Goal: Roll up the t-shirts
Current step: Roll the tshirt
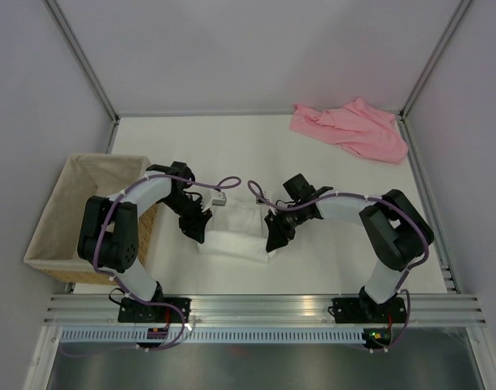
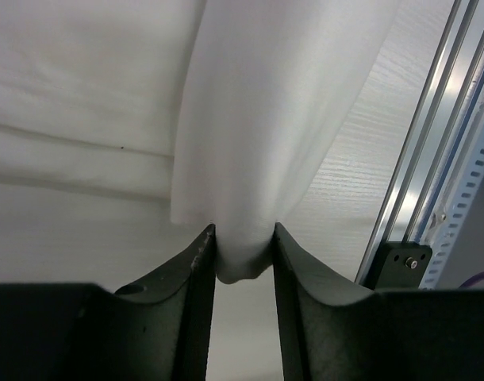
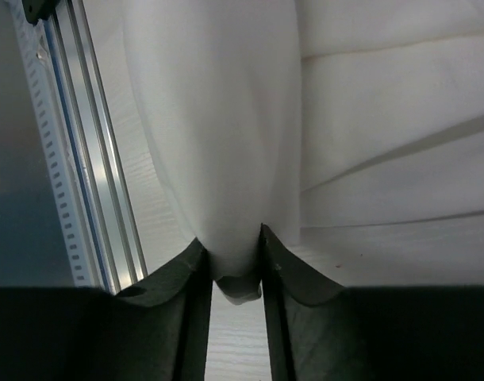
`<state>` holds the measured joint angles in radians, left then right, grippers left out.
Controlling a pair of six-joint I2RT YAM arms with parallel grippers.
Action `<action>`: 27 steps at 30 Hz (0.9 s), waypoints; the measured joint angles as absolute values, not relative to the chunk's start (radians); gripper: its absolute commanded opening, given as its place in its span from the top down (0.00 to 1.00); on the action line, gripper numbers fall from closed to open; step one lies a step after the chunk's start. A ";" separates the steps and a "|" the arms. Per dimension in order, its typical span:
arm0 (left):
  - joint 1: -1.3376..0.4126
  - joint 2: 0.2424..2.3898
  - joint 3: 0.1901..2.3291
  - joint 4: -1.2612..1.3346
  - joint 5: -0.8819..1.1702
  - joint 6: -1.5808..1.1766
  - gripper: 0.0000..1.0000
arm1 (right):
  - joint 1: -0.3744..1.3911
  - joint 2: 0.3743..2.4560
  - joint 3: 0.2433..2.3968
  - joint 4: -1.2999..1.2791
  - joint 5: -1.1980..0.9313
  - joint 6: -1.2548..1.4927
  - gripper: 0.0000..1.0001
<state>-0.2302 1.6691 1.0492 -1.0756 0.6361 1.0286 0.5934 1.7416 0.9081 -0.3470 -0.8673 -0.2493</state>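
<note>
The white t-shirt (image 1: 236, 230) lies folded into a band on the table's near middle. My left gripper (image 1: 197, 230) is shut on its left end, and white cloth (image 2: 250, 159) bunches between the fingers (image 2: 196, 270). My right gripper (image 1: 274, 236) is shut on its right end, with a fold of the white t-shirt (image 3: 226, 143) pinched between the fingers (image 3: 275, 270). Both held edges are lifted a little above the table. The pink t-shirt (image 1: 354, 128) lies crumpled at the far right corner.
A cloth-lined wicker basket (image 1: 61, 219) stands at the left edge beside the left arm. An aluminium rail (image 1: 256, 309) runs along the near edge and shows in the wrist views (image 2: 432, 151) (image 3: 83, 151). Frame posts stand at the far corners.
</note>
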 measured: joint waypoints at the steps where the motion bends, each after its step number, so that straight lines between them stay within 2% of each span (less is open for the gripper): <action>1: -0.229 1.669 1.052 -1.076 0.637 1.025 0.76 | 0.589 1.744 0.912 -0.353 -0.866 -0.244 0.57; 2: -0.228 1.669 1.054 -1.076 0.640 1.019 0.83 | 0.584 1.745 0.914 -0.355 -0.864 -0.240 0.51; 3: -0.228 1.669 1.054 -1.076 0.640 1.014 0.93 | 0.582 1.744 0.915 -0.359 -0.863 -0.236 0.48; 4: -0.228 1.669 1.054 -1.076 0.639 1.010 0.97 | 0.579 1.743 0.915 -0.360 -0.861 -0.236 0.45; 11: -0.226 1.670 1.054 -1.076 0.640 0.987 0.98 | 0.571 1.599 0.857 -0.357 -0.789 -0.162 0.42; 12: -0.226 1.670 1.054 -1.076 0.642 0.979 0.98 | 0.570 1.555 0.836 -0.339 -0.778 -0.121 0.39; 16: -0.225 1.674 1.054 -1.074 0.660 0.952 0.98 | 0.567 1.444 0.736 -0.204 -0.731 0.048 0.36; 21: -0.225 1.681 1.053 -1.061 0.665 0.914 0.97 | 0.593 1.483 0.685 -0.099 -0.651 0.180 0.36; 23: -0.225 1.681 1.053 -1.056 0.664 0.905 0.95 | 0.609 1.520 0.685 -0.062 -0.628 0.201 0.43; 24: -0.225 1.681 1.053 -1.053 0.664 0.903 0.94 | 0.616 1.536 0.686 -0.045 -0.622 0.209 0.62; 27: -0.224 1.687 1.054 -1.044 0.662 0.894 0.90 | 0.617 1.597 0.699 0.005 -0.633 0.242 0.95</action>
